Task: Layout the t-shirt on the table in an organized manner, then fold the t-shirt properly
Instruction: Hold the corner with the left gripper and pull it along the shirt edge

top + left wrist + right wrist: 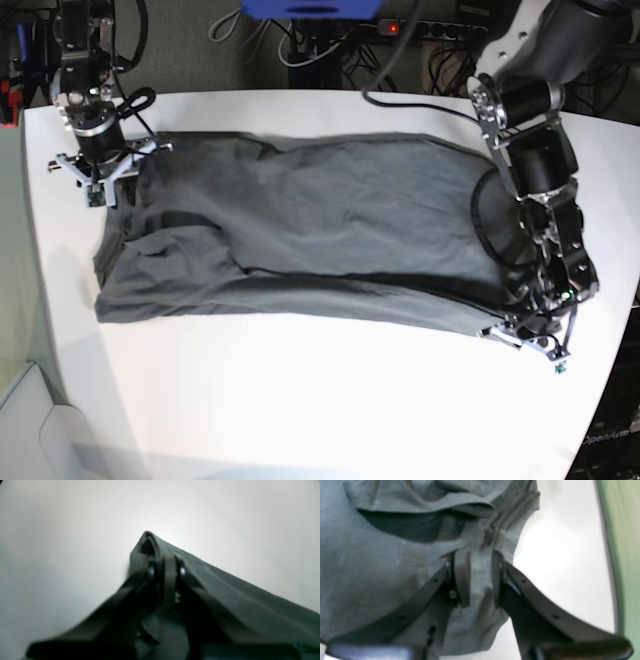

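T-shirt [310, 230] lay spread wide across the counter [300, 400], reaching toward its 2 side edges. It looked thin, soft and light, so I judged hems and corners the best holds. My left tool [166, 571] pinched a corner tight; my right tool [476, 580] held nothing.

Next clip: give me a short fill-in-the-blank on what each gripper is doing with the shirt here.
1. The left gripper is shut on a ____ of the t-shirt.
2. The right gripper has ____ between its fingers.
3. The t-shirt lies spread on the ____ table.

Missing words: corner; nothing; white
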